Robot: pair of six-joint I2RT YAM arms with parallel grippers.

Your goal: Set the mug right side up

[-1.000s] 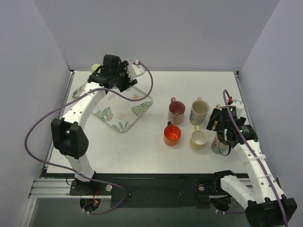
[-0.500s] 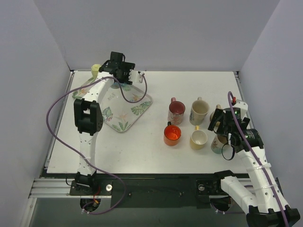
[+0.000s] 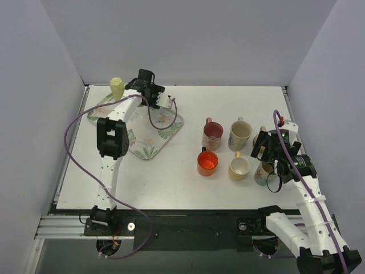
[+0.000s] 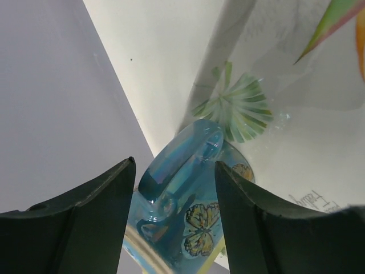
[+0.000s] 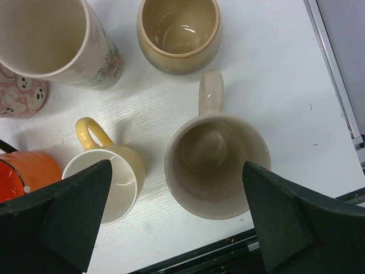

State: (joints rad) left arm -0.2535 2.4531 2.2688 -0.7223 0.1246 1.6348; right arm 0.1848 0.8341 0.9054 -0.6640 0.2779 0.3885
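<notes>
In the left wrist view a glossy blue mug with a yellow butterfly leans on the far end of the leaf-print tray, handle toward the camera. My left gripper is open, its fingers on either side of the handle with small gaps. From above, that gripper hides the mug. My right gripper is open wide above an upright beige mug, holding nothing; the top view has it at the right of the mug group.
A pale yellow-green mug stands at the tray's far left corner. Upright pink, tall cream, orange, yellow and brown mugs cluster beside the right gripper. The back wall is close behind the left gripper.
My left gripper swung right along the tray's far end and its elbow moved toward the tray. My right gripper opened wider and shifted slightly right.
</notes>
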